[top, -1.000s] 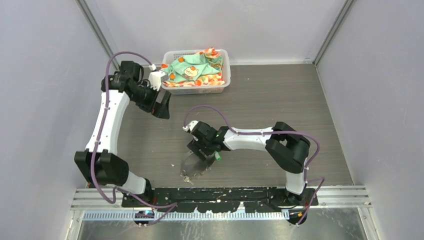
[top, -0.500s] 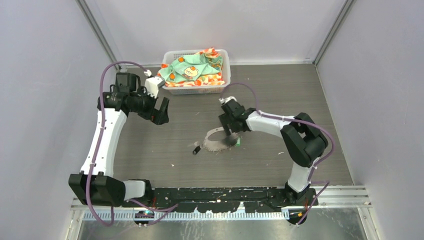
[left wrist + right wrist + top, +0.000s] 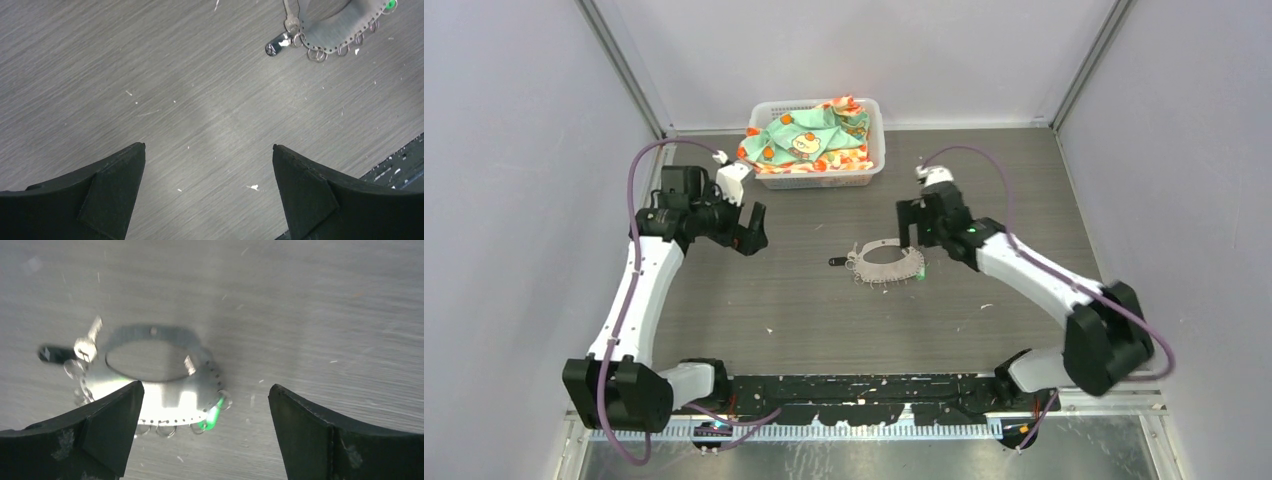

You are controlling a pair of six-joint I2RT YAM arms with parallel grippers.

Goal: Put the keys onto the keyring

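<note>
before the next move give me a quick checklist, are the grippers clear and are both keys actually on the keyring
1. Left gripper open and empty: ok.
2. Right gripper open and empty, above the keyring without touching it: ok.
3. Keyring lying on the table, held by neither arm: ok.
4. Black-headed key threaded on: cannot tell. It lies at the keyring's edge among small rings.
5. Green-headed key threaded on: cannot tell. Only its head shows at the perforated edge.
6. White basket well apart from the keyring: ok.
</note>
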